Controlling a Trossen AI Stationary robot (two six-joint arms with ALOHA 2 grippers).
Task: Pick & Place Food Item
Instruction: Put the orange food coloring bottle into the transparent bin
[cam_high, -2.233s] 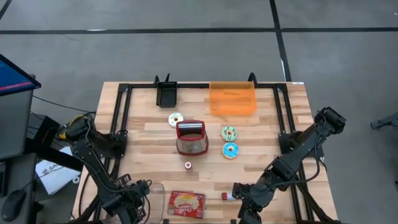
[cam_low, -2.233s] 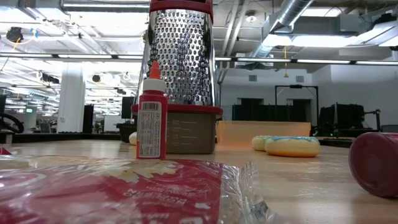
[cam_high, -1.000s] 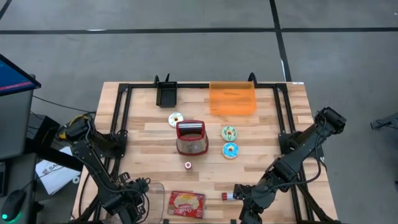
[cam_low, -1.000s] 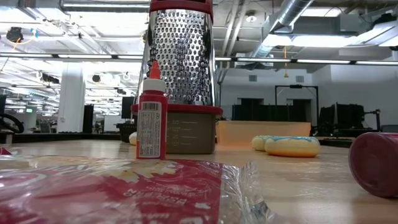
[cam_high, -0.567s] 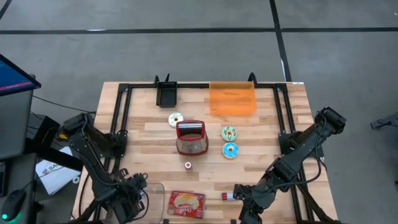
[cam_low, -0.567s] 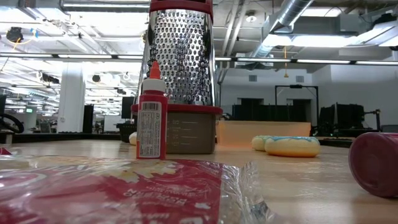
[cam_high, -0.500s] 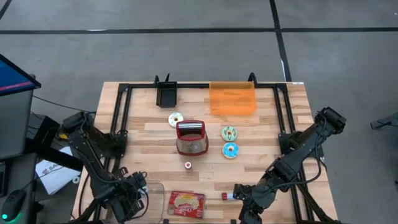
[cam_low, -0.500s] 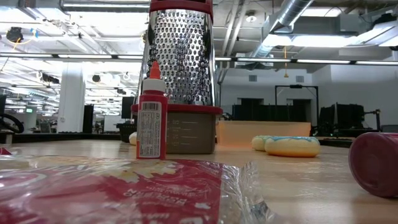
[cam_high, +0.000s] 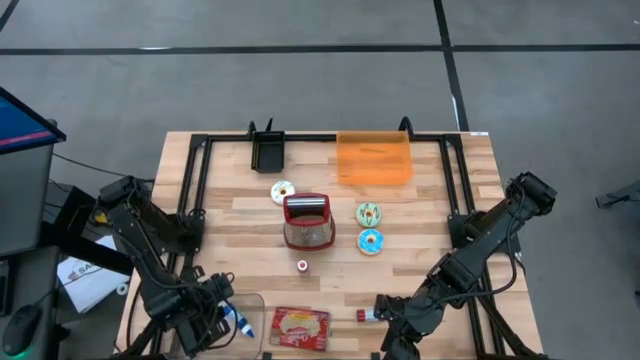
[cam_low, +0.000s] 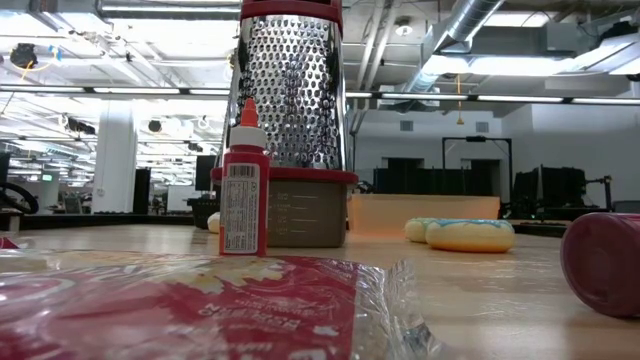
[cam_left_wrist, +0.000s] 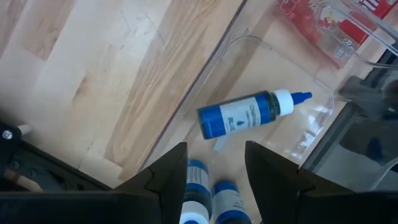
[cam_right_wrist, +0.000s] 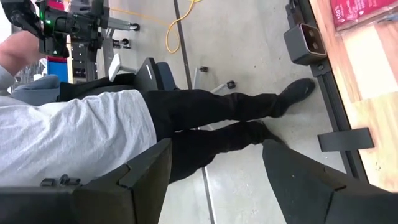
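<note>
My left gripper (cam_high: 220, 308) (cam_left_wrist: 216, 149) hangs open over a clear tray (cam_high: 252, 300) (cam_left_wrist: 239, 41) at the table's near left, pointing almost straight down. One blue bottle (cam_left_wrist: 249, 113) (cam_high: 241, 322) lies on its side in the tray. Two more blue bottles (cam_left_wrist: 210, 191) show below the gap between the fingers, clear of them. A red food packet (cam_high: 300, 327) (cam_low: 200, 300) lies beside the tray. Donuts (cam_high: 370, 241) (cam_low: 470, 233) lie mid-table. My right gripper (cam_high: 388, 325) (cam_right_wrist: 216, 146) waits open at the near edge, holding nothing.
A red-topped grater (cam_high: 307, 222) (cam_low: 293, 120) stands mid-table with a small red bottle (cam_high: 303, 266) (cam_low: 245, 185) in front of it. An orange bin (cam_high: 375, 158) and a black box (cam_high: 267, 150) sit at the far edge. A person shows beyond the near edge in the right wrist view.
My left gripper has risen and shifted a little toward the table's far side, still over the clear tray. The blue bottle lying in the tray, covered by the gripper before, now shows in the high view.
</note>
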